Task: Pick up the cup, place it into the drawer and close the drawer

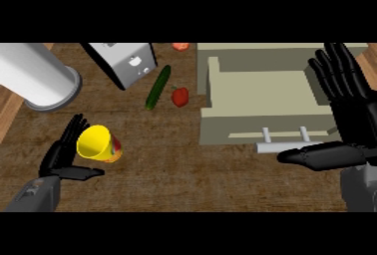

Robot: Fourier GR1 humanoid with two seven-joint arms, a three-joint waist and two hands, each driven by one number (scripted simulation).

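The cup (95, 142), yellow inside with a red and orange pattern on its outer wall, stands upright on the brown worktop (191, 169) at the lower left, its mouth turned up. It is well apart from the drawer (258, 92). The left hand (59, 157) is just beside the cup on its left, fingers straight and pointing away from the robot, thumb stuck out to the right below the cup. It is not curled round the cup, and whether the fingers touch the cup's rim cannot be told. The beige drawer stands pulled open at the upper right, and its pale handle (276, 147) faces the robot. The right hand (352, 127) is spread wide over the drawer's right side, fingers straight and thumb reaching left near the handle, with nothing in it. Between cup and drawer, farther back, lie a green cucumber (158, 87) and a red pepper (180, 96) close together. A white cylinder (40, 74) and a grey box (121, 62) stand at the upper left.
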